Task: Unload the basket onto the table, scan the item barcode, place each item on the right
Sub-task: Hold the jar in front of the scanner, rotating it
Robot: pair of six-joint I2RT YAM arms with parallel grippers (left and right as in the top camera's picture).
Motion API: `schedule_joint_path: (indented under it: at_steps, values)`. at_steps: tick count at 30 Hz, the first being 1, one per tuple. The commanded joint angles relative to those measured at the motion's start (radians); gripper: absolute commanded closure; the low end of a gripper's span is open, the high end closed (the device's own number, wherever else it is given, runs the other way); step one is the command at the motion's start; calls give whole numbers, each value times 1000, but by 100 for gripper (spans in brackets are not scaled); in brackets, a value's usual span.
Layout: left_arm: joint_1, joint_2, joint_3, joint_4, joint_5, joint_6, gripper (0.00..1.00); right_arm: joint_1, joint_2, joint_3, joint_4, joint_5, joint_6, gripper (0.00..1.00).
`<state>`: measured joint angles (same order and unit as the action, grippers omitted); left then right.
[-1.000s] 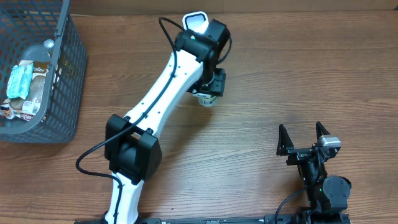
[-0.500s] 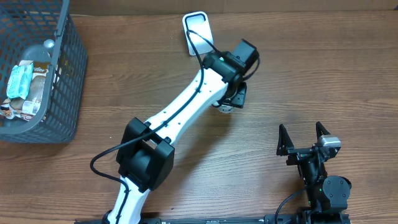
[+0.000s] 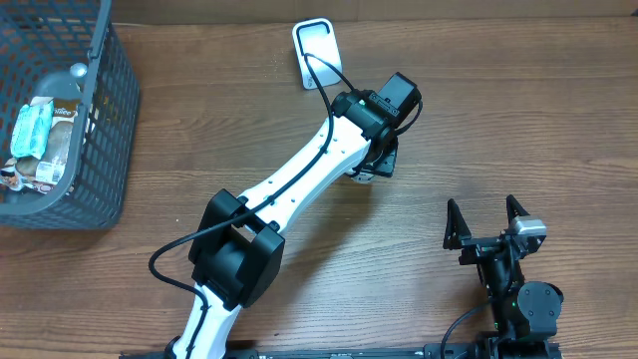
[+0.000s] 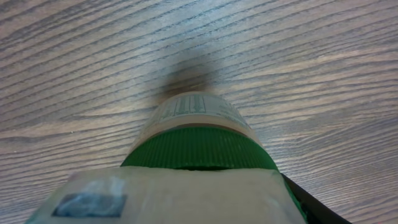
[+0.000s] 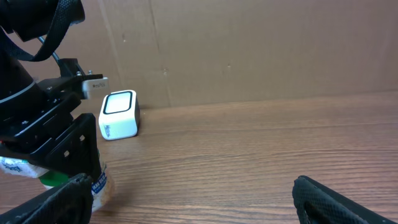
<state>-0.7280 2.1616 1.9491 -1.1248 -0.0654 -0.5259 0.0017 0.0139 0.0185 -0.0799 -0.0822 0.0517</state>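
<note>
Left hand (image 3: 373,165) clamped on green-capped bottle (image 4: 199,134), label print unreadable; right hand (image 3: 482,209) apart

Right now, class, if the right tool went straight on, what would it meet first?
Nothing nearby: bare table, then probably the brown back wall. The scanner sits left of that line.

basket (image 3: 110,130) far left on surface (image 3: 558,100), snack packets (image 3: 35,140) inside it. scanner (image 3: 317,48) back middle, standing alone. left claw (image 3: 371,168) just in front of scanner and a bit to its right, bottle (image 4: 196,124) between its fingers, cap end in claw, other end toward surface, can't tell if touching. right claw (image 3: 485,221) front right, well apart from everything.
</note>
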Motion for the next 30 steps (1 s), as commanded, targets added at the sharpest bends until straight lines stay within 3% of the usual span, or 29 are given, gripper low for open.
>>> schedule_joint_path:
  at_steps: [1,30]
  values:
    - [-6,-17,-2,6,-19,-25,91,5,-11,-11,3,-6,0,0]
    - [-23,26,-4,5,-11,-55,89,5,-11,-11,3,-6,0,0]
